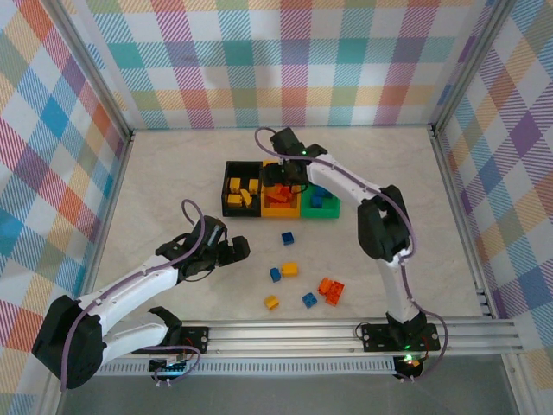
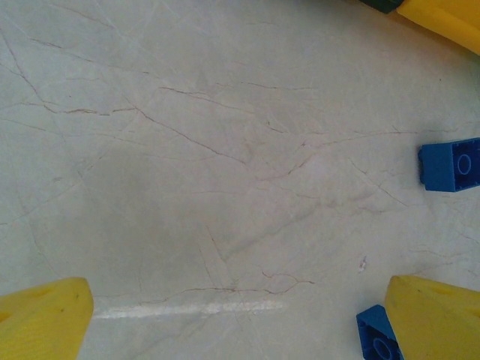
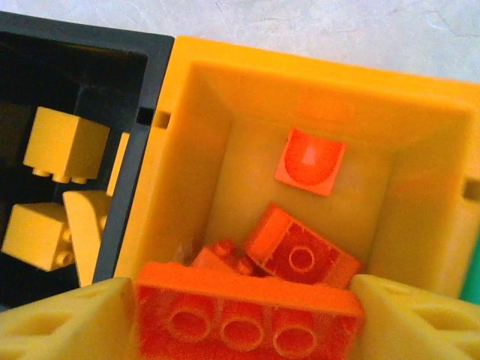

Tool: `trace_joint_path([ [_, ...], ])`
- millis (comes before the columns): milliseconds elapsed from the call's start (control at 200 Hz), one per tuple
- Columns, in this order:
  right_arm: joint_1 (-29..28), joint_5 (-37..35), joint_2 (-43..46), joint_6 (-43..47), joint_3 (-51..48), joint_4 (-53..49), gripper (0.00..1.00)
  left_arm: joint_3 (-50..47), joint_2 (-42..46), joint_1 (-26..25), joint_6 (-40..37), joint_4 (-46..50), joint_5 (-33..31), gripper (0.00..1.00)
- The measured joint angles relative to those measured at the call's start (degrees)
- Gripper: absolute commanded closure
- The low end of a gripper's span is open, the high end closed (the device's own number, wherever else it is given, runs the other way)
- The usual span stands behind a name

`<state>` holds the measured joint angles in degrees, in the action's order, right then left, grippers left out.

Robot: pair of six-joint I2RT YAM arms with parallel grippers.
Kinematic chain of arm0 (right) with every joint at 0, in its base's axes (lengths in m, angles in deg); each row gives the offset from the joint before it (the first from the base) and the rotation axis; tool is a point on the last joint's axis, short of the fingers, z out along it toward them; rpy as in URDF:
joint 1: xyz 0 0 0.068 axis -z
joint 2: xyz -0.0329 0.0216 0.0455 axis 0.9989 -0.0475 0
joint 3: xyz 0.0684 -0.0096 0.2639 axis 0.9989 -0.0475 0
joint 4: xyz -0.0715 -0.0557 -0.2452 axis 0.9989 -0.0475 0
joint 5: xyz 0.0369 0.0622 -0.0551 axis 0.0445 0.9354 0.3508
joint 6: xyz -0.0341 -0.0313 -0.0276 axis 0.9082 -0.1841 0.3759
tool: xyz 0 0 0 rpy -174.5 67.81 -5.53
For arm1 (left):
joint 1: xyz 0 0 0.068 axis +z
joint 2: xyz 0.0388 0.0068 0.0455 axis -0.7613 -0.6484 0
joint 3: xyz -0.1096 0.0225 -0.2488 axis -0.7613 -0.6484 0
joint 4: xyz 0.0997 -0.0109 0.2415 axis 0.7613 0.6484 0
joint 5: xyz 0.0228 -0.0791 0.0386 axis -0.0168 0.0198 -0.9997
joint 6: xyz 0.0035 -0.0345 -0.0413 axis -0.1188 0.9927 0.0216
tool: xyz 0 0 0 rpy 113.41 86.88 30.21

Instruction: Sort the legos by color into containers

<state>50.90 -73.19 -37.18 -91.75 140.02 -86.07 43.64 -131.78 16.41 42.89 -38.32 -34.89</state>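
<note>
Lab cell: plaid walls (image 1: 285, 60), aluminium frame (image 1: 346, 333)

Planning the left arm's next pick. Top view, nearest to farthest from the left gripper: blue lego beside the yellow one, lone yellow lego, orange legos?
From the left gripper:
1. blue lego, right of it, mid-table
2. lone yellow lego, toward the near edge
3. orange legos, farthest right

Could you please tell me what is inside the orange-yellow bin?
Several orange-red bricks lie in the orange-yellow bin. A long orange brick between the fingers of the right claw covers the near floor, so anything beneath is hidden.
</note>
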Motion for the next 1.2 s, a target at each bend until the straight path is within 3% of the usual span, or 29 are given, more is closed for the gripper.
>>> trace_joint_path([
  [325,0.11,0.46,0.79,0.15,1.53,-1.42,0.17,3.32,-1.68,-0.04,-3.02,1.22,2.95,0.0],
  [485,0.11,0.63,11.28,-0.37,-9.75,0.44,0.2,8.96,-7.52,-3.23,-5.92,2.73,3.69,0.02],
  [765,0.11,0.35,31.28,-2.86,-32.0,5.92,0.2,16.09,-20.24,-12.85,-8.92,1.92,4.5,0.27],
  [975,1.18,-0.04,39.34,-3.98,-42.88,6.54,0.2,17.27,-25.07,-16.41,-10.12,2.36,4.87,0.32],
  [1200,3.23,-0.07,44.5,-4.79,-47.15,7.19,0.19,17.62,-27.67,-19.26,-10.12,2.69,5.33,0.33],
])
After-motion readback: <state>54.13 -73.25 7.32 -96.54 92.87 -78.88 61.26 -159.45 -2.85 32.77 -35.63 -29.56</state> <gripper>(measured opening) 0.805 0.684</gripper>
